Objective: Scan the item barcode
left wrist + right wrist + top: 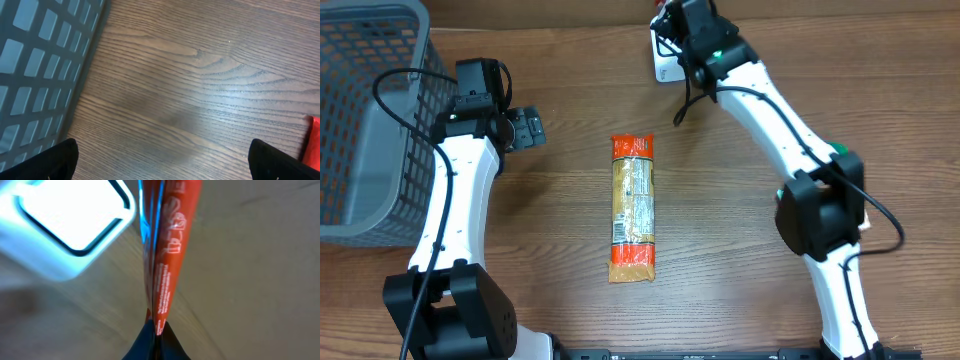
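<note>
Scanning seems in hand: my right gripper (pixel 156 332) is clenched on the edge of a red packet (pixel 167 255), held edge-on just beside the white scanner (pixel 70 225); next I must turn its barcode toward the lit face. Well apart from the scanner, my left gripper (pixel 528 128) hangs released near a basket (pixel 360 120), and an orange packet (pixel 632 208) lies flat, blocking nothing.

Overhead looks straight down on the whole table (pixel 720 300). Both wrist cameras sit very near it — the left shares the basket (pixel 40 60) with overhead.
</note>
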Controlling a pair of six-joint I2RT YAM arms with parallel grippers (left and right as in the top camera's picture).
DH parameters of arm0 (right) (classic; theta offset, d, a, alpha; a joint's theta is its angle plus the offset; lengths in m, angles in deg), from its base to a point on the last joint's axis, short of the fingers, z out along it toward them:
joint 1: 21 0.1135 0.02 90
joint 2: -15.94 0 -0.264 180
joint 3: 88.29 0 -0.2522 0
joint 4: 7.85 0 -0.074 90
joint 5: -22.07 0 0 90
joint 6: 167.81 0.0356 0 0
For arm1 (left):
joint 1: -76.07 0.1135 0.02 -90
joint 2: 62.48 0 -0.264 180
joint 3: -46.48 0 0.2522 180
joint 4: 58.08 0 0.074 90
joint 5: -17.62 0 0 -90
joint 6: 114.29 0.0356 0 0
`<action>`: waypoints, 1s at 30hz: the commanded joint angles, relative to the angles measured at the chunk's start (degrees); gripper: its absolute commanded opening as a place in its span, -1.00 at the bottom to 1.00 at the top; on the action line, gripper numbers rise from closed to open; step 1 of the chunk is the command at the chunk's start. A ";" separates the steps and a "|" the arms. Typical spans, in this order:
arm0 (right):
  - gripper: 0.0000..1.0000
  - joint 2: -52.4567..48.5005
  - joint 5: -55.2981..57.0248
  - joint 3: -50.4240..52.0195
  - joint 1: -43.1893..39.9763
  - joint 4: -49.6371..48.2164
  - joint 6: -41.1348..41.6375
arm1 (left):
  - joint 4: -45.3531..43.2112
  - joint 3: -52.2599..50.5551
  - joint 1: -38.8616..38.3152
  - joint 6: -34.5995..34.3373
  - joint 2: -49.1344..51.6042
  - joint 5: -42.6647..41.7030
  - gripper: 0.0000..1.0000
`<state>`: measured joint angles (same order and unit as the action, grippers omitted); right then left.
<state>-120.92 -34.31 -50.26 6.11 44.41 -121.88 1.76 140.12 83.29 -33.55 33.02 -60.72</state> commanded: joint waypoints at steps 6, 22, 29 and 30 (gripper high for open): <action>-0.93 -7.98 10.93 -0.42 0.28 -9.49 -8.11 | 0.00 0.92 -0.11 -0.17 0.07 0.35 1.00; -0.93 -13.29 15.87 -0.42 1.33 -13.99 -7.87 | 0.00 0.92 -0.11 -0.15 0.07 0.35 0.99; -0.92 -13.29 15.87 -0.42 1.81 -12.04 -7.82 | 0.00 0.90 -0.11 -0.15 0.07 0.35 1.00; -0.93 -13.29 15.87 -0.42 1.95 -12.04 -7.82 | 0.00 0.92 -0.11 -0.17 0.07 0.35 1.00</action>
<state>-134.25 -19.47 -50.23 7.56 32.54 -130.30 1.78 140.12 83.29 -33.55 33.02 -60.72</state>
